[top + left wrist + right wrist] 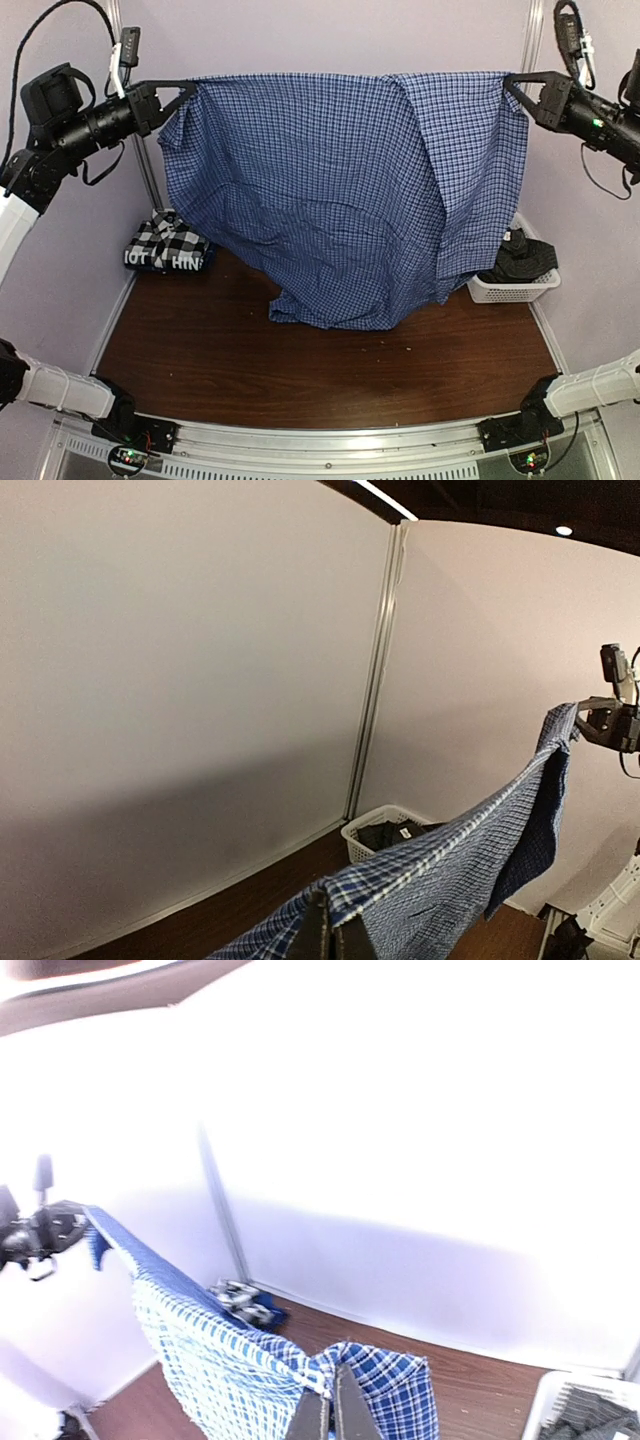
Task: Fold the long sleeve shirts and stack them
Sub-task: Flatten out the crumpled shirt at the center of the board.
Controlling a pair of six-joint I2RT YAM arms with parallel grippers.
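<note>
The blue fine-check shirt (340, 190) hangs stretched high in the air between my two grippers, its lower edge hanging free above the wooden table (330, 370). My left gripper (186, 88) is shut on its top left corner, also seen in the left wrist view (334, 928). My right gripper (512, 84) is shut on its top right corner, also seen in the right wrist view (334, 1405). A folded stack, the black-and-white plaid shirt (165, 238) on the navy lettered shirt (178, 262), lies at the table's back left. A dark charcoal shirt (520, 258) lies in the basket.
A white basket (515, 288) stands at the back right of the table, also seen in the left wrist view (385, 832). Pale walls close the table at the back and sides. A metal rail (330, 440) runs along the near edge between the arm bases.
</note>
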